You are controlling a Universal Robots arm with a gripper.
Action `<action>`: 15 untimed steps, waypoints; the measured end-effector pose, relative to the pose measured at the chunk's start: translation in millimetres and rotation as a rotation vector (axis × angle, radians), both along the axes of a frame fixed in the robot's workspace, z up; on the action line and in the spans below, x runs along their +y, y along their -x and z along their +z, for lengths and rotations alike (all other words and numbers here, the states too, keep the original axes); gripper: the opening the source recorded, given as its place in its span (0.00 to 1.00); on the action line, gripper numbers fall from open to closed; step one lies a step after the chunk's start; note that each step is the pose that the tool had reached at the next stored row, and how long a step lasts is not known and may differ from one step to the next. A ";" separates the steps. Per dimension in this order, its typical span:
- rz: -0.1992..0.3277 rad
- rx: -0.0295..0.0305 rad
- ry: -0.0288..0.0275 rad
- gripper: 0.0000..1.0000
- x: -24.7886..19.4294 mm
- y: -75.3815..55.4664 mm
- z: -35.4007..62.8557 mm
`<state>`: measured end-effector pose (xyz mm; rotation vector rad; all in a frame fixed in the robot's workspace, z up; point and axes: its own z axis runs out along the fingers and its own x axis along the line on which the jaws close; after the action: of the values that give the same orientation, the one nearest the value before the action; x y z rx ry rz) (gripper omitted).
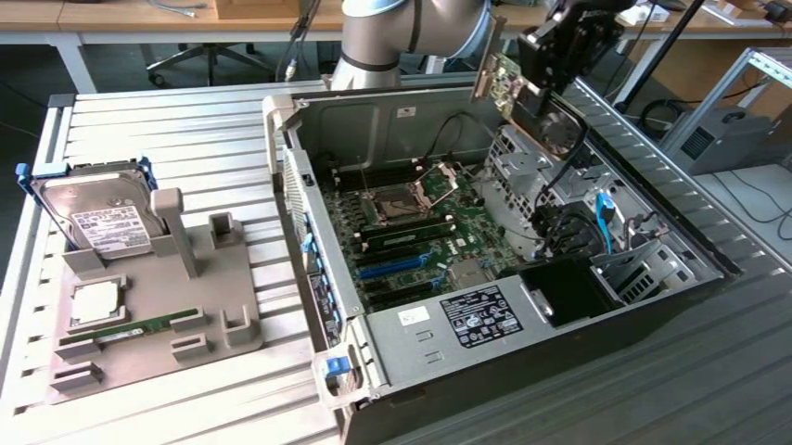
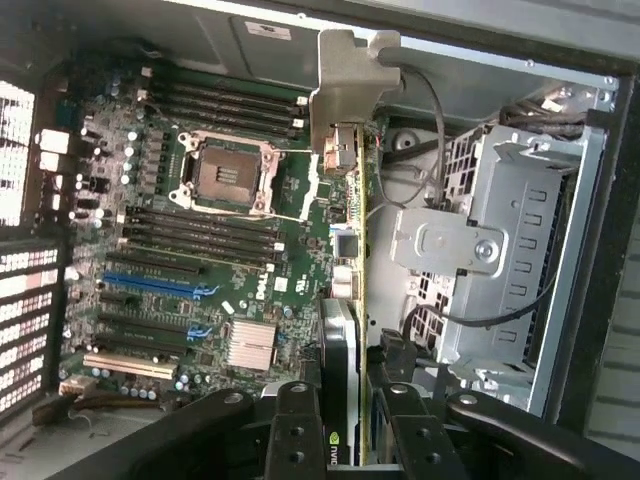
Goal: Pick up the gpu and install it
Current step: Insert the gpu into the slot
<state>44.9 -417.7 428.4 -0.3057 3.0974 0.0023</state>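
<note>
- On the exterior view's left, your fixture point(image 1: 155, 292) carries the hard drive point(image 1: 106, 218) and RAM stick point(image 1: 148, 329).
- In the middle, the motherboard point(image 1: 415, 232) slots sit bare, so seating is not yet done.
- On the right, pick-up is done: your gripper point(image 1: 541, 57) pinches the gpu point(image 1: 505, 79) edge-on, aloft over the case point(image 1: 495, 320).

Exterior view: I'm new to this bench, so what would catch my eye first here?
The black tool holds the thin dark gpu card with silvery end bracket above the open grey computer case. On the exterior view's left, a silver hard drive with white label stands tilted in a grey holder.
</note>
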 end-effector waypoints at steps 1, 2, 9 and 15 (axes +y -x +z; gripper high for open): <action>0.025 0.0000 0.0000 0.27 0.0 0.0 0.0; 0.054 0.0000 0.0000 0.27 0.0 0.0 0.0; 0.204 0.0000 0.0000 0.27 0.0 0.0 -0.1; 0.372 0.0000 0.0000 0.27 0.0 0.0 -0.2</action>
<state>44.9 -417.7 428.2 -0.8732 2.9883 0.0106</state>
